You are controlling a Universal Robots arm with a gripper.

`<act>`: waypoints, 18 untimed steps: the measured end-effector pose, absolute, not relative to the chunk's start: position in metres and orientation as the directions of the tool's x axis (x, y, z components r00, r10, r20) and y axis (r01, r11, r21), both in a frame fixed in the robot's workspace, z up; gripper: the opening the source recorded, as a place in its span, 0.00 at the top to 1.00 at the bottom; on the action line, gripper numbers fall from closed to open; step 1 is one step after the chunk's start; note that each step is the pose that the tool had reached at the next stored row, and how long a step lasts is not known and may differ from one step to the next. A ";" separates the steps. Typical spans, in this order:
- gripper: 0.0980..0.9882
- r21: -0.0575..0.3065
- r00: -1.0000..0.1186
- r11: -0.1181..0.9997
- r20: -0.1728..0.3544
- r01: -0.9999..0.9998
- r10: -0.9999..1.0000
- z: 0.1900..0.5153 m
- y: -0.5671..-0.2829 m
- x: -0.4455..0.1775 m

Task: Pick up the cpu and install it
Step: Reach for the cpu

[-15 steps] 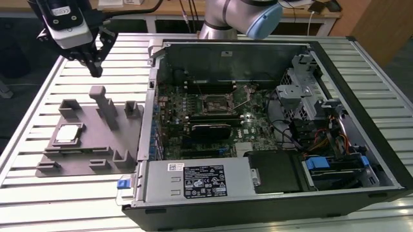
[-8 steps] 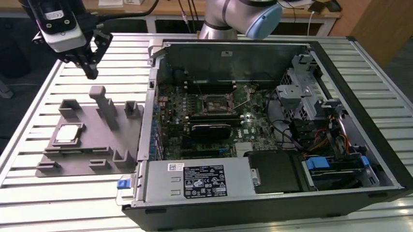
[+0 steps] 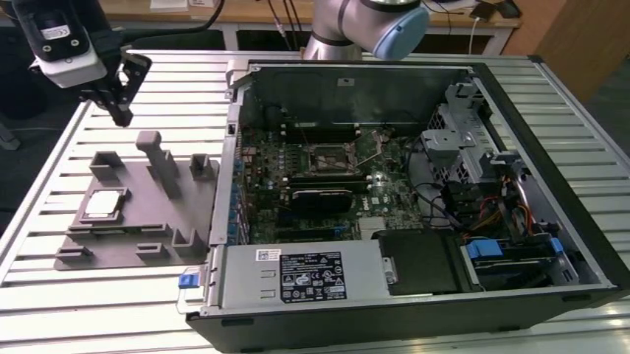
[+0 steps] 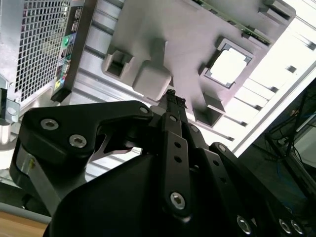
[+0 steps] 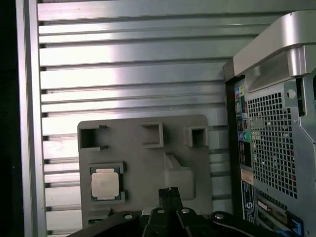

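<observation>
The cpu, a flat square chip with a shiny top, lies in a recess of the grey holder plate at the exterior view's left. It also appears in both wrist views. My gripper hangs above the far end of the holder plate, well clear of the cpu and off to its side. Its fingers are shut together with nothing between them, seen in both wrist views. The motherboard socket sits inside the open computer case.
The holder plate carries a tall upright post and several raised blocks near the cpu. The case wall stands right beside the plate. The slatted metal table extends around both.
</observation>
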State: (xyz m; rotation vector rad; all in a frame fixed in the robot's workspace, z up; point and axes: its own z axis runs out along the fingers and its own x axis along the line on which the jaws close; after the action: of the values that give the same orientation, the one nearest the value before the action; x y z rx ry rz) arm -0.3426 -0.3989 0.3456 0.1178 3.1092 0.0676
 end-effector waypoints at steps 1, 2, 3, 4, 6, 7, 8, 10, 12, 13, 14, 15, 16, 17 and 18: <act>0.99 0.045 -0.997 0.996 -0.028 0.075 0.076 0.345 -0.399 -0.345; 0.99 0.045 -0.997 0.996 -0.028 0.075 0.076 0.344 -0.399 -0.347; 0.99 0.045 -0.997 0.996 -0.028 0.075 0.076 0.343 -0.399 -0.349; 0.99 0.045 -0.997 0.996 -0.028 0.075 0.076 0.342 -0.399 -0.351; 0.99 0.045 -0.997 0.996 -0.028 0.075 0.076 0.340 -0.399 -0.356; 0.99 0.045 -0.997 0.996 -0.028 0.075 0.076 0.339 -0.399 -0.359; 0.99 0.045 -0.997 0.996 -0.028 0.075 0.076 0.338 -0.399 -0.361; 0.99 0.045 -0.997 0.996 -0.028 0.075 0.076 0.336 -0.399 -0.364; 0.99 0.045 -0.997 0.996 -0.028 0.075 0.076 0.334 -0.399 -0.367; 0.99 0.045 -0.997 0.996 -0.028 0.075 0.076 0.333 -0.399 -0.369; 0.99 0.045 -0.997 0.996 -0.028 0.075 0.076 0.332 -0.399 -0.370; 0.99 0.045 -0.997 0.996 -0.028 0.075 0.076 0.331 -0.400 -0.372; 0.99 0.045 -0.997 0.996 -0.028 0.075 0.076 0.330 -0.400 -0.373; 0.99 0.045 -0.997 0.996 -0.028 0.075 0.076 0.329 -0.400 -0.374; 0.99 0.045 -0.997 0.996 -0.028 0.075 0.076 0.328 -0.401 -0.374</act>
State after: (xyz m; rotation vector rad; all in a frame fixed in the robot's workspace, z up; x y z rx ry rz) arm -0.3744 -0.4006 0.3282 0.1176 3.1091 0.0678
